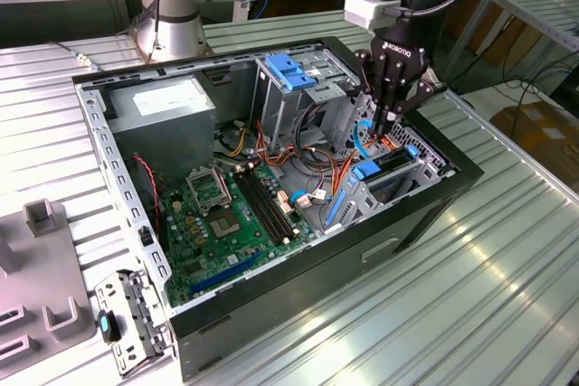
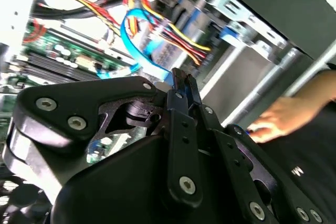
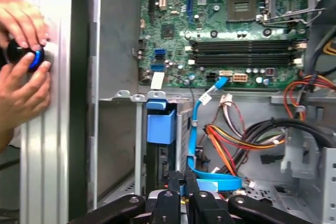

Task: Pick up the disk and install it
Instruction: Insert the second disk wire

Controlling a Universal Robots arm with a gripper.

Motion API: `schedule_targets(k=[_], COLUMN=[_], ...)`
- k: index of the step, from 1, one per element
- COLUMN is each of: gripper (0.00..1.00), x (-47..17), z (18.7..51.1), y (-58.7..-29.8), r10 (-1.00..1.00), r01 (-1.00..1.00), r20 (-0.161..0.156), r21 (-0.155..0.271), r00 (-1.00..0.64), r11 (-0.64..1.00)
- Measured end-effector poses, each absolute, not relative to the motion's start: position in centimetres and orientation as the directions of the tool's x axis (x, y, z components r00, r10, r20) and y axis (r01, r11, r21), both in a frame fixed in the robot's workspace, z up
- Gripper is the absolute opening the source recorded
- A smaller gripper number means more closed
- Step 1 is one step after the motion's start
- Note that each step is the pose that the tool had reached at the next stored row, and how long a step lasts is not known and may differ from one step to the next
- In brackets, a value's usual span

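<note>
Here, ribbed metal table (image 1: pixel 470 296) bears open computer case (image 1: pixel 271 332); gripper (image 1: pixel 392 117) clenched, holding blue cable, inside.

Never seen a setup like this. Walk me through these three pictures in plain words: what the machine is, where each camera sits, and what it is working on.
The machine is a robot arm ending in a black gripper. The exterior view looks from off the arm at an opened computer case lying on a ribbed metal table. Inside it are the green motherboard, coloured cables and a drive bay. The two wrist views come from cameras riding on the arm, looking past the gripper's fingers, which are shut on the blue cable. The gripper reaches down into the bay where the disk, with its blue side rails, sits slotted in. In the first wrist view, a person's hands hold a small dark knob outside the case.
</note>
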State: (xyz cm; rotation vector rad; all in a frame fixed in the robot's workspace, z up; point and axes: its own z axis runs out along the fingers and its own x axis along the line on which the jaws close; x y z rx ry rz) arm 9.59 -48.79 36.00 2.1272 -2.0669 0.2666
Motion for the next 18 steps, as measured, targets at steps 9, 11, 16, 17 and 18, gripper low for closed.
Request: schedule_targets(k=[9,11,16,17,18], gripper=[0.16,0.16,0.16,0.16,0.16], x=[9.5,9.5,9.5,9.5,9.5], z=[35.8,35.7,35.6,35.5,35.5], y=[-52.1,-52.5,-53.7,-53.9,-54.0], r10=[-0.992,-0.993,-0.995,-0.996,-0.997], r01=[-1.000,-0.999,-0.999,-0.999,-0.999], r20=[0.123,0.116,0.093,0.085,0.076], r21=[-0.012,-0.012,-0.016,-0.020,-0.025], r00=[0.028,0.028,0.028,0.028,0.028], r11=[-0.029,-0.030,-0.030,-0.030,-0.030])
